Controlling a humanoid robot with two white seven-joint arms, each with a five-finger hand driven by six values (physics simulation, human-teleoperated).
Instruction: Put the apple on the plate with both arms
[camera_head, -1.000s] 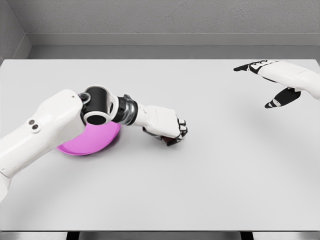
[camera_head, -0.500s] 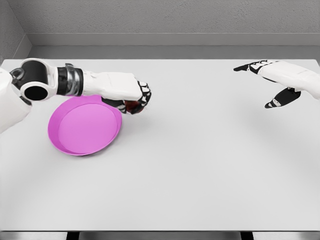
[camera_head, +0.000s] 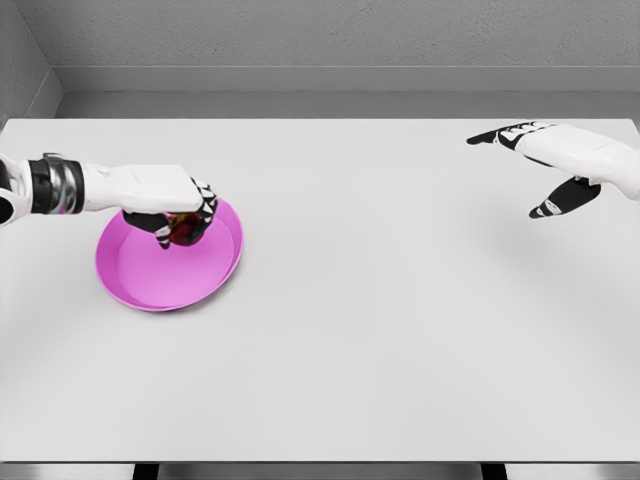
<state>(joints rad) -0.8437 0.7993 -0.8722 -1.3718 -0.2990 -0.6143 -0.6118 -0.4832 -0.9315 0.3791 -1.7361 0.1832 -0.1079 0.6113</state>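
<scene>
Apple, small dark red one (camera_head: 186, 230), now hangs over my round magenta plate (camera_head: 135, 285) near the table's left edge, left hand (camera_head: 175, 205) clenching it; release comes next. Right hand (camera_head: 555, 165) idles spread.

Apple (camera_head: 185, 230) in left hand (camera_head: 165, 200) above plate (camera_head: 150, 285)

High head view over table (camera_head: 400, 330)

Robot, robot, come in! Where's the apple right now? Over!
Left hand shut on apple, over pink plate. Right hand open, far right above table. Nothing in the way.
</scene>
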